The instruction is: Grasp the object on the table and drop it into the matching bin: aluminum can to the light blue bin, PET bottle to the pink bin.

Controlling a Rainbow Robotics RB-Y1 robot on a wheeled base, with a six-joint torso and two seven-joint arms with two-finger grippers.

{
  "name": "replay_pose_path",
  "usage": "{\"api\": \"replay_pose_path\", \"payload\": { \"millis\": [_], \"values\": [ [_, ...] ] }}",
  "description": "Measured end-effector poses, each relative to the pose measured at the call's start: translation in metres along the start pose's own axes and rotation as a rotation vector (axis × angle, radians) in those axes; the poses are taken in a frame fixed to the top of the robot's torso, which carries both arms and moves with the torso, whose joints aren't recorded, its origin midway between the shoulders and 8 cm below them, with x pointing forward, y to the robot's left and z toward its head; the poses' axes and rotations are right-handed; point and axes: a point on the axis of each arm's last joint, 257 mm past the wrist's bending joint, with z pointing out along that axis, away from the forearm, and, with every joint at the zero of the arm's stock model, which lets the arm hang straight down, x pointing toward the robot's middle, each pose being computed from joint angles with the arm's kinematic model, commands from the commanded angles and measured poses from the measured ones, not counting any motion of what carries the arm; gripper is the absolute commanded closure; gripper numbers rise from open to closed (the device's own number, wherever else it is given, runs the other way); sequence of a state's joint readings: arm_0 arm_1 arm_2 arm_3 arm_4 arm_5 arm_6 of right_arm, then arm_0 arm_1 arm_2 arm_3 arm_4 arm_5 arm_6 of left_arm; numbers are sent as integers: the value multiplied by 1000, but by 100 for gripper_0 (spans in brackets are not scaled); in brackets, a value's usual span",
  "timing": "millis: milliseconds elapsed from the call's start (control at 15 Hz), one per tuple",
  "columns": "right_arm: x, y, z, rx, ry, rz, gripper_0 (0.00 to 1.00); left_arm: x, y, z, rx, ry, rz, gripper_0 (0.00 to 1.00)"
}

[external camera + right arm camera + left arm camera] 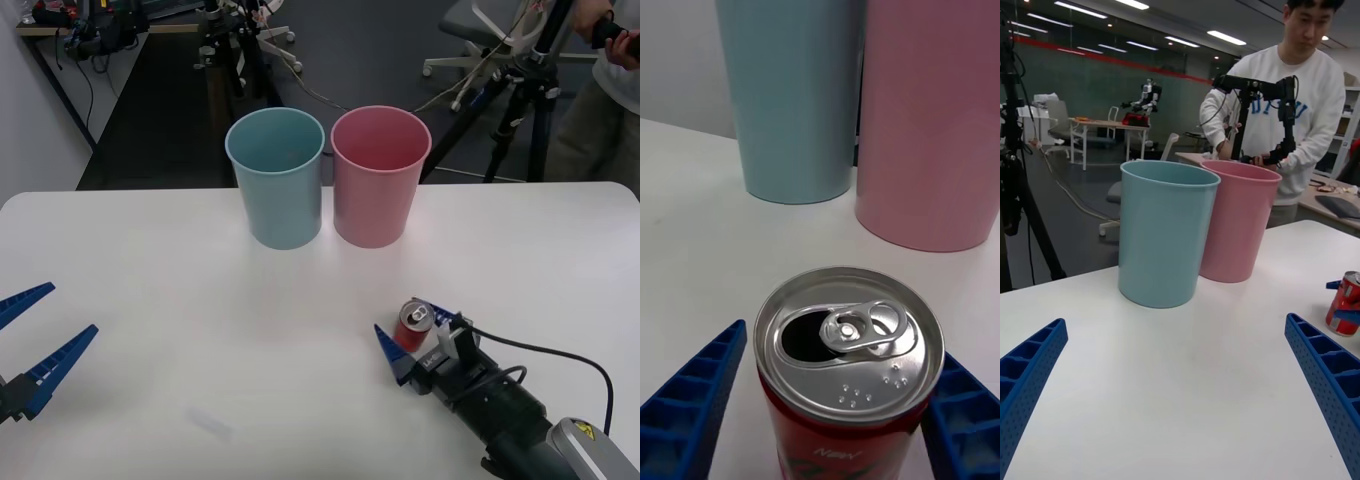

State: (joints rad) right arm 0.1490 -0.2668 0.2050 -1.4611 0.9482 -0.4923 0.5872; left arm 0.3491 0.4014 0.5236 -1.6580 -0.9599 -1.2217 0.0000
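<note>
White table point(150, 290) | red can point(852, 360), label unreadable | right gripper point(415, 335) fingers point(692, 390) astride

A black tripod point(520, 100) stands at the upper right of the front view, beside a grey office chair point(480, 35) on a star base. A black equipment rack point(225, 45) sits at the upper middle. A white cable point(330, 100) trails across the dark floor point(160, 110). In the left wrist view, a wooden desk point(1105, 127) stands at the middle left, under ceiling lights point(1225, 37) along the top.
</note>
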Motion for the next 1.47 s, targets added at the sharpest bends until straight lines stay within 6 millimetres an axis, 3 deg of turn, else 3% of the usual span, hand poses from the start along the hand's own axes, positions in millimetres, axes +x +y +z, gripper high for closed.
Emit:
{"api": "replay_pose_path", "payload": {
  "millis": [600, 800, 1067, 1467],
  "values": [
    [-1, 1, 0, -5, -5, 7, 100, 0, 0, 0, 0, 0, 0, 0],
    [-16, 4, 2, -19, -39, 17, 100, 0, 0, 0, 0, 0, 0, 0],
    [-59, 6, 8, -31, -121, 20, 100, 0, 0, 0, 0, 0, 0, 0],
    [-159, 12, 9, -61, -269, 46, 100, 0, 0, 0, 0, 0, 0, 0]
  ]
}}
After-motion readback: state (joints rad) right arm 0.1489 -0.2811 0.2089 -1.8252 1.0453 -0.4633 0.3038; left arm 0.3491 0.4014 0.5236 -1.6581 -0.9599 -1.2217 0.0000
